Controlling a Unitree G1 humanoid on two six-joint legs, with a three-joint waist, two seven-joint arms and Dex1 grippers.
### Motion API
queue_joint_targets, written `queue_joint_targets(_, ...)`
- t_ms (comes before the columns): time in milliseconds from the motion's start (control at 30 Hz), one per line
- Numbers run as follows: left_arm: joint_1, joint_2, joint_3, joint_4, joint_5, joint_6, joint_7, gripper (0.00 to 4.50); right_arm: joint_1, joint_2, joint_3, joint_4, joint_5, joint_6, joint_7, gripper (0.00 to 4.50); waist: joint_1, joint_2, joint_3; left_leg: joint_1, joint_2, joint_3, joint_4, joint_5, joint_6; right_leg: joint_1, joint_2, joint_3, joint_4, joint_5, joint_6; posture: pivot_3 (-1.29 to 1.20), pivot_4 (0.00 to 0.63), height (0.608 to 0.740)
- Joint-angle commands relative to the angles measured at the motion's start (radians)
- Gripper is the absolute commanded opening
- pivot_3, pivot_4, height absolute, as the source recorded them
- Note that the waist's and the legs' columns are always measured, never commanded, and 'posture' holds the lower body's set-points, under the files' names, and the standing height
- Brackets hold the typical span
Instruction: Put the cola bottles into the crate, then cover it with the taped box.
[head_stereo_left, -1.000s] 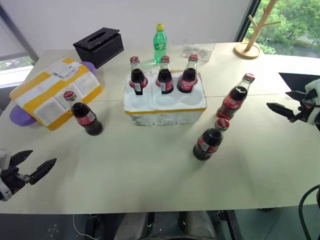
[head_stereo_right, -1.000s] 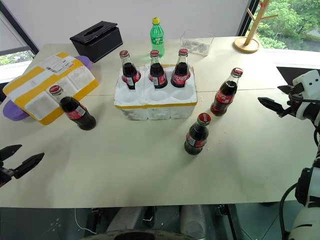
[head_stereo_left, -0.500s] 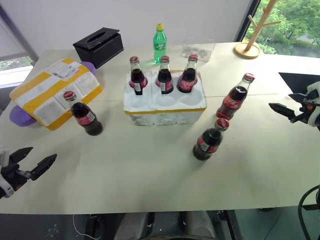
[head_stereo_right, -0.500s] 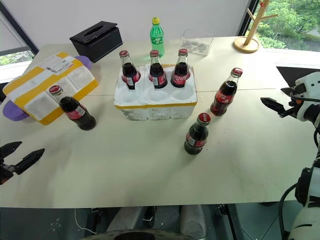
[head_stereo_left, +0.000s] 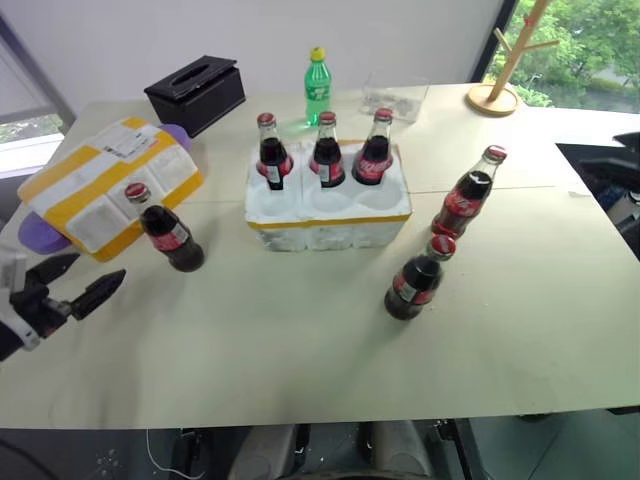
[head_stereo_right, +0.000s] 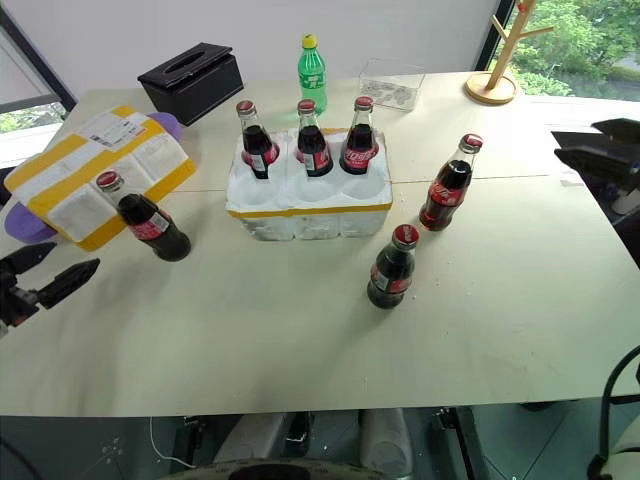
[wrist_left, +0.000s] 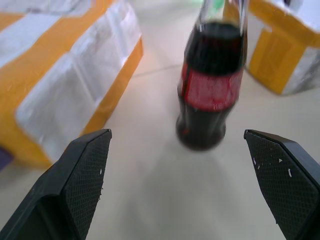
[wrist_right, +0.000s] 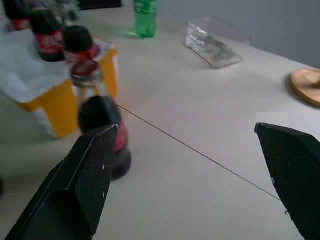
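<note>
crate (head_stereo_left: 328, 212): three cola bottles (head_stereo_left: 326, 152) inside | three outside | taped box (head_stereo_left: 110, 182) left

Purple object (head_stereo_left: 35, 232): mostly hidden beneath the taped box (head_stereo_left: 105, 180). Cola bottle (wrist_left: 212, 75), left wrist view: blurred, neck cut off by the edge. Right hand (head_stereo_right: 600, 160): partly cut off at the frame edge. Clear tray (head_stereo_right: 392, 83): contents too small to tell.

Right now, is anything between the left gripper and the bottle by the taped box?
Nothing visible. The open left gripper faces the bottle across bare table. The taped box lies off to the side, not in the path.
</note>
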Motion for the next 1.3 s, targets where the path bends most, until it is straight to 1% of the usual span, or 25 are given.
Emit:
queue_joint_targets(33, -0.094, 0.021, -0.081, 0.055, 0.025, -0.029, -0.012, 4.44, 0.058, -0.064, -0.051, -0.337, 0.190, 0.238, 0.117, 4.50, 0.004, 0.001, 0.000, 0.000, 0.000, 0.000, 0.000, 0.000, 0.000, 0.000, 0.000, 0.000, 0.000, 0.000, 0.000, 0.00, 0.150, 0.736)
queue_joint_targets(100, -0.149, 0.016, -0.133, 0.106, 0.050, -0.050, -0.021, 4.44, 0.102, -0.076, -0.083, -0.485, 0.270, 0.335, 0.123, 4.50, 0.005, 0.001, 0.000, -0.001, 0.000, 0.000, 0.000, 0.000, 0.000, -0.001, 0.000, 0.000, 0.000, 0.000, 0.000, 0.00, 0.150, 0.736)
queue_joint_targets(167, -0.192, 0.012, -0.183, 0.152, 0.073, -0.073, -0.037, 4.44, 0.116, -0.073, -0.102, -0.586, 0.325, 0.402, 0.094, 4.50, 0.004, 0.001, 0.000, -0.001, 0.001, 0.000, 0.000, 0.000, 0.000, -0.002, 0.001, 0.000, 0.000, 0.000, 0.000, 0.00, 0.150, 0.736)
queue_joint_targets(367, -0.282, -0.002, -0.287, 0.249, 0.125, -0.133, -0.070, 4.44, 0.103, -0.048, -0.118, -0.748, 0.435, 0.496, 0.009, 4.50, 0.008, 0.000, 0.000, -0.001, 0.000, 0.002, 0.000, 0.000, 0.000, -0.002, -0.001, 0.001, 0.000, 0.001, 0.000, 0.00, 0.150, 0.736)
queue_joint_targets(500, -0.336, -0.017, -0.333, 0.299, 0.152, -0.165, -0.080, 4.44, 0.099, -0.039, -0.116, -0.795, 0.486, 0.515, -0.019, 4.50, 0.009, -0.001, 0.001, -0.001, 0.000, 0.002, 0.000, -0.001, 0.000, -0.002, -0.001, 0.001, 0.000, 0.001, 0.000, 0.00, 0.150, 0.736)
queue_joint_targets(800, -0.440, -0.073, -0.421, 0.397, 0.217, -0.226, -0.080, 4.44, 0.106, -0.030, -0.099, -0.844, 0.549, 0.523, -0.050, 4.50, 0.016, -0.001, 0.001, -0.001, 0.000, 0.003, 0.001, 0.000, 0.002, -0.002, -0.001, 0.001, 0.000, 0.001, 0.000, 0.00, 0.150, 0.736)
queue_joint_targets(1000, -0.453, -0.078, -0.460, 0.429, 0.250, -0.264, -0.113, 4.44, 0.115, -0.020, -0.087, -0.870, 0.572, 0.519, -0.070, 4.50, 0.023, -0.001, 0.001, -0.001, 0.001, 0.004, 0.001, 0.001, 0.003, -0.002, -0.001, 0.001, 0.000, 0.001, 0.000, 0.00, 0.150, 0.736)
queue_joint_targets(1100, -0.456, -0.077, -0.453, 0.432, 0.237, -0.261, -0.125, 3.60, 0.132, -0.012, -0.082, -0.885, 0.572, 0.511, -0.075, 4.50, 0.028, -0.001, 0.001, -0.001, 0.001, 0.004, 0.001, 0.001, 0.003, -0.002, -0.001, 0.001, 0.000, 0.001, 0.000, 0.00, 0.150, 0.736)
queue_joint_targets(1133, -0.457, -0.075, -0.451, 0.430, 0.235, -0.258, -0.128, 3.05, 0.140, -0.010, -0.081, -0.889, 0.570, 0.508, -0.075, 4.50, 0.028, -0.001, 0.001, -0.001, 0.001, 0.004, 0.001, 0.001, 0.003, -0.002, -0.001, 0.001, 0.000, 0.001, 0.000, 0.00, 0.150, 0.736)
queue_joint_targets(1167, -0.460, -0.072, -0.450, 0.429, 0.233, -0.254, -0.129, 2.79, 0.145, -0.008, -0.078, -0.891, 0.568, 0.505, -0.075, 4.50, 0.028, -0.001, 0.001, -0.001, 0.001, 0.004, 0.001, 0.001, 0.003, -0.002, -0.001, 0.001, 0.000, 0.001, 0.000, 0.00, 0.150, 0.736)
queue_joint_targets(1300, -0.488, -0.047, -0.447, 0.417, 0.221, -0.216, -0.144, 2.82, 0.166, -0.005, -0.060, -0.878, 0.556, 0.506, -0.077, 4.50, 0.028, -0.002, 0.001, -0.001, 0.000, 0.005, 0.002, 0.000, 0.003, -0.002, -0.001, 0.001, 0.000, 0.001, 0.000, 0.00, 0.150, 0.736)
